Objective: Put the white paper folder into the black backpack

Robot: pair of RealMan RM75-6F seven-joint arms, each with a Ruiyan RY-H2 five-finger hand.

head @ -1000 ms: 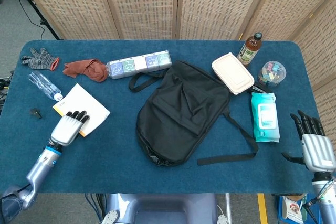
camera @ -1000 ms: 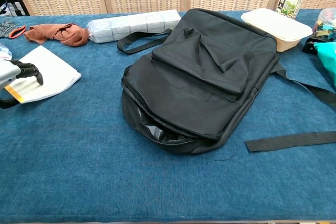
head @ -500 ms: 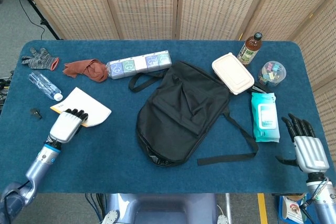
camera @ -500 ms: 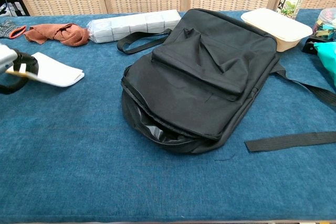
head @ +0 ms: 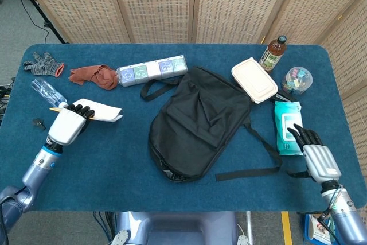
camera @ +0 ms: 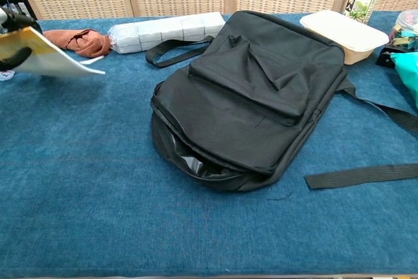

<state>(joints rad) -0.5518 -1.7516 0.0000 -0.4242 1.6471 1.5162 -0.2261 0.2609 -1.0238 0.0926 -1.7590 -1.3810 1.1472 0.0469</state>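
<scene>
At the left of the frame, the left hand (head: 67, 125) grips the folder (head: 97, 112) off the counter (head: 103, 164). The right hand (head: 319, 159), lower right, has open fingers. The backpack (head: 198, 121) lies in the middle.

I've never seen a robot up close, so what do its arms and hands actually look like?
Each robot hand, left and right, has a pale silver-grey shell over the back, ribbed on the right one, and black fingers like a person's. The wrists narrow into round, silvery blue-grey arm tubes. The left wrist carries a thin blue ring, the right a small green mark. A thin cable loops beside the right wrist.
</scene>
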